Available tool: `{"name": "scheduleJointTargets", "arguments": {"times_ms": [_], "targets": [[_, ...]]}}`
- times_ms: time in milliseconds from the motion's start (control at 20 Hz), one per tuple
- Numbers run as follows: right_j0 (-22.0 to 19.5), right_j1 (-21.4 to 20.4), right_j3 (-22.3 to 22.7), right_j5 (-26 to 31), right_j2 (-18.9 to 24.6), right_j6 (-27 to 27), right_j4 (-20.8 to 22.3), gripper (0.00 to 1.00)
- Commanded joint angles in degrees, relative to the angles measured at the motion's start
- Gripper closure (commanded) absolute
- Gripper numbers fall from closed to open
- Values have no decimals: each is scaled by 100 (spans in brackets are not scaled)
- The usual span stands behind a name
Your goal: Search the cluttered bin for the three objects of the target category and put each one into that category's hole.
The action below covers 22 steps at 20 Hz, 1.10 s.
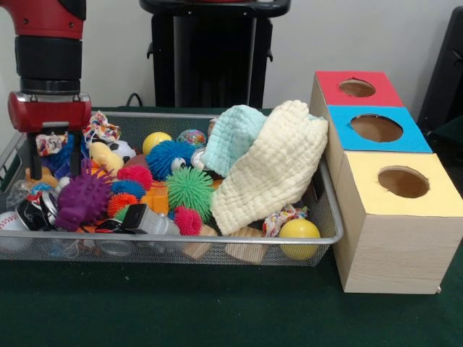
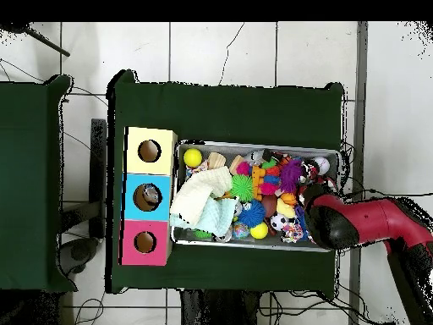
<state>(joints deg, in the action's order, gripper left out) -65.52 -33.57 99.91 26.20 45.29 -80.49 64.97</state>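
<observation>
One bin [image 1: 329,235] holds many toys and two cloths [image 1: 271,170]. Three boxes [image 1: 401,231] beside it. Gripper [image 1: 52,170] fingers spread apart.

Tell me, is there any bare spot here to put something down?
Yes: the green table in front of the bin and the wooden boxes is bare. Inside the bin it is crowded: toys fill it, cloths cover one side, and the gripper hangs over the other.

Even, fairly bright indoor light falls from above, casting only soft shadows beneath the bin [image 1: 329,235] rim, with mild softness throughout and no strong glare
</observation>
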Motion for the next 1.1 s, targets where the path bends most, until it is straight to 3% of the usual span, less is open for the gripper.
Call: {"name": "scheduleJointTargets", "arguments": {"times_ms": [50, 600, 1100], "targets": [[-80, 471, -350, -222, -211, 1005, 410, 0], [-432, 702, -514, 17, 121, 1781, 197, 0], [-420, 552, -453, 180, 213, 1788, 95, 0]]}}
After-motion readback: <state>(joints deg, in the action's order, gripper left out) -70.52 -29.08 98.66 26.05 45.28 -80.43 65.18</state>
